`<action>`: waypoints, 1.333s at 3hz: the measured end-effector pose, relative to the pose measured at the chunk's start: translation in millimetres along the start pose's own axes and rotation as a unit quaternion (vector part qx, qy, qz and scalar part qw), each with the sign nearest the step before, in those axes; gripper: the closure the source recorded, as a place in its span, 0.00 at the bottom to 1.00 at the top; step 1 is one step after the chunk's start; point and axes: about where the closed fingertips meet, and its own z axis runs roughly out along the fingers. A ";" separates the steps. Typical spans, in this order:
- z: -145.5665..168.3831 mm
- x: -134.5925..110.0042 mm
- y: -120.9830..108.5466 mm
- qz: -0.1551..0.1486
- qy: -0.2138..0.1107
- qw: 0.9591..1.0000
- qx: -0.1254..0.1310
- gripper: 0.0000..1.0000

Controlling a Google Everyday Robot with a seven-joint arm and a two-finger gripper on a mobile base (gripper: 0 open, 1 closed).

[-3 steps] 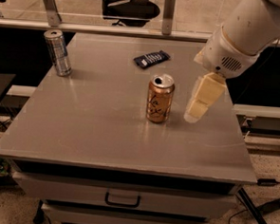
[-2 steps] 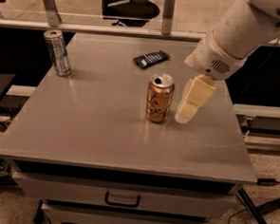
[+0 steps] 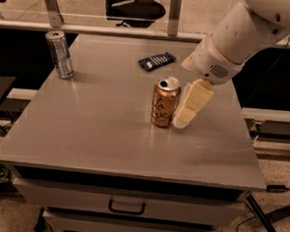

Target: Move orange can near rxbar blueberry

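The orange can (image 3: 165,102) stands upright near the middle of the grey table (image 3: 94,134), its silver top showing. The rxbar blueberry (image 3: 157,61), a flat dark navy wrapper, lies behind the can toward the table's far edge. My gripper (image 3: 184,119) hangs from the white arm (image 3: 238,35) and points down at the table just to the right of the can, very close to its side. I cannot tell whether it touches the can.
A taller, slimmer silver can (image 3: 59,54) stands at the table's far left corner. The table has a drawer with a handle (image 3: 126,206) below its front edge. A rail with posts (image 3: 174,11) and an office chair (image 3: 134,6) are behind the table.
My gripper and arm have moved left, closing the gap to the right side of the orange can. The cans and the bar have not moved.
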 end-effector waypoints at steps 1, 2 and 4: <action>7.8 -2.8 -1.7 -0.007 -0.006 1.000 -0.003 0.00; 9.4 -3.2 -2.1 -0.008 -0.007 1.000 -0.004 0.00; 17.0 -15.1 -3.9 -0.017 -0.017 1.000 -0.007 0.15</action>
